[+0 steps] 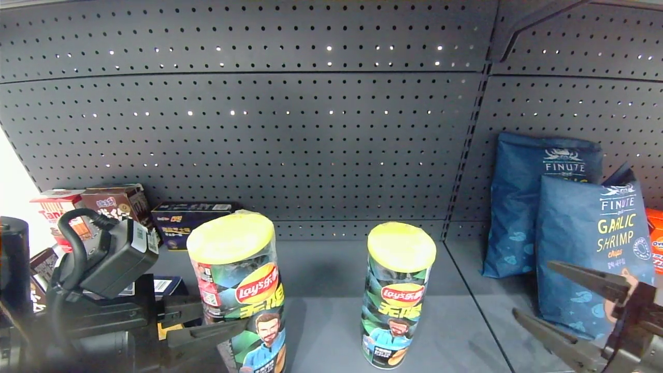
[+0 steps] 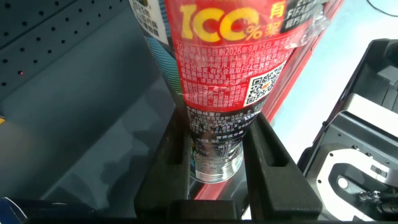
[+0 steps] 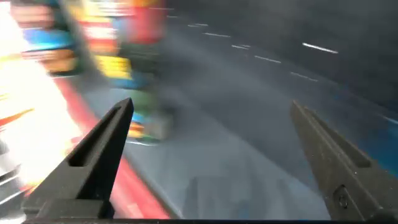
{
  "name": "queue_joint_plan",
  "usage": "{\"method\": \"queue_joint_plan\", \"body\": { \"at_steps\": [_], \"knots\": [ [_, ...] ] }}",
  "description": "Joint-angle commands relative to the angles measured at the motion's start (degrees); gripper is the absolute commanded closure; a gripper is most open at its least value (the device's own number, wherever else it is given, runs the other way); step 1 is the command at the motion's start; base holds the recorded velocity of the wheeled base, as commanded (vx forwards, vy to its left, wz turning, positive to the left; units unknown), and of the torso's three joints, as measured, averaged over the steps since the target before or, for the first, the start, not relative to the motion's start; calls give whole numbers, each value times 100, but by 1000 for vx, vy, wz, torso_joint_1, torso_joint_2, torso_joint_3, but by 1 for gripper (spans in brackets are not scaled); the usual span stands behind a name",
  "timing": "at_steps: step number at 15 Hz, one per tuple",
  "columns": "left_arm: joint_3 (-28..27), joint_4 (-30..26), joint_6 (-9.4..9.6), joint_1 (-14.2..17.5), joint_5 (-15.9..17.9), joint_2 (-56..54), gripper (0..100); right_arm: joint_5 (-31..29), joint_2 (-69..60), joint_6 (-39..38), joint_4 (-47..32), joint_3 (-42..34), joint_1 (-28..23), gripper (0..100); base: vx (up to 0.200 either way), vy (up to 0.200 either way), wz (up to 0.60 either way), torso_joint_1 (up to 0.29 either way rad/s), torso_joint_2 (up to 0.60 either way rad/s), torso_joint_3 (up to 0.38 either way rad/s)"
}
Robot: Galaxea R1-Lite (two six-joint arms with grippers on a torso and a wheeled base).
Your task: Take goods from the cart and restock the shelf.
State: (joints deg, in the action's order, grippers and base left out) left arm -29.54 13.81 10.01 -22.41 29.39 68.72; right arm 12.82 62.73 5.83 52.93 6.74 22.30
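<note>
The left gripper clamps the upright can near its base, at the shelf front (long axis vertical), left of the second can. The right gripper gapes wide, empty.

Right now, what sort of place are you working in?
Probably a shop aisle: a pegboard-backed shelf carries a chip can, blue snack bags and snack boxes, and the left gripper holds a second can.

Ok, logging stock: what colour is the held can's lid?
Yellow plastic lid on tall chip can, clearest in head view.
</note>
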Motion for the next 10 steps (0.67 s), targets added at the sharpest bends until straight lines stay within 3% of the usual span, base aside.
{"method": "queue_joint_plan", "body": {
  "at_steps": [1, 3, 9, 10],
  "knots": [
    [-17, -1, 1, -9, -4, 19, 100, -658, -1404, 6, -486, -200, -595, 0, 0, 0, 0, 0, 0, 0],
    [-61, -1, 10, -9, 5, 19, 100, -869, -2230, 15, -740, -569, -1368, 0, 0, 0, 0, 0, 0, 0],
    [-237, -1, 10, -45, 5, 72, 100, -1634, -5359, 182, -4063, -393, -1755, 0, 0, 0, 0, 0, 0, 0],
    [-237, -1, 10, -45, 5, 72, 100, -1634, -5438, 182, -4177, -367, -1773, 0, 0, 0, 0, 0, 0, 0]
  ]
}}
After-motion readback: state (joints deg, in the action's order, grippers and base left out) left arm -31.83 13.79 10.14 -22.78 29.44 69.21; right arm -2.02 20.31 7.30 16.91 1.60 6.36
